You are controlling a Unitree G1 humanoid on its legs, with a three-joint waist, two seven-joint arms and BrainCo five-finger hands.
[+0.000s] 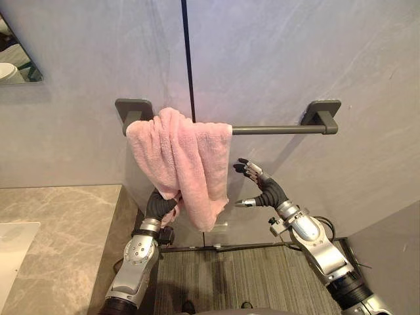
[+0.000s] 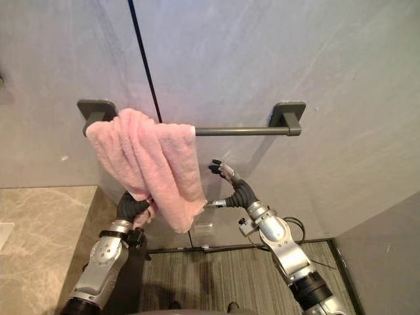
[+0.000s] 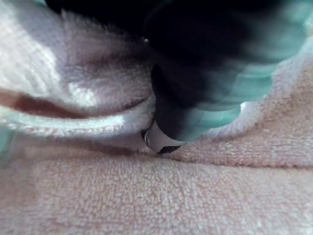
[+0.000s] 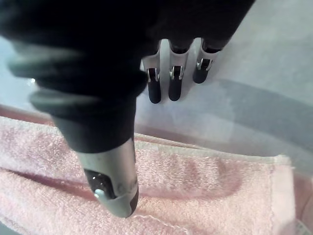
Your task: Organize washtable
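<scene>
A pink towel [image 1: 184, 157] hangs bunched over the left end of a dark grey towel bar [image 1: 275, 129] on the grey wall. My left hand [image 1: 159, 205] reaches up from below and is shut on the towel's lower left folds. In the left wrist view its thumb [image 3: 161, 142] presses into the towel [image 3: 146, 196]. My right hand [image 1: 266, 190] is open just right of the towel's lower edge, fingers [image 4: 154, 88] straight toward the wall. Its thumb [image 4: 115, 186] is just short of the towel [image 4: 195, 181].
A beige stone countertop [image 1: 59, 223] with a white basin [image 1: 13, 249] lies at the lower left. A mirror corner [image 1: 13, 59] shows at the upper left. The bar's right half is bare. A grey striped floor mat [image 1: 230, 275] lies below.
</scene>
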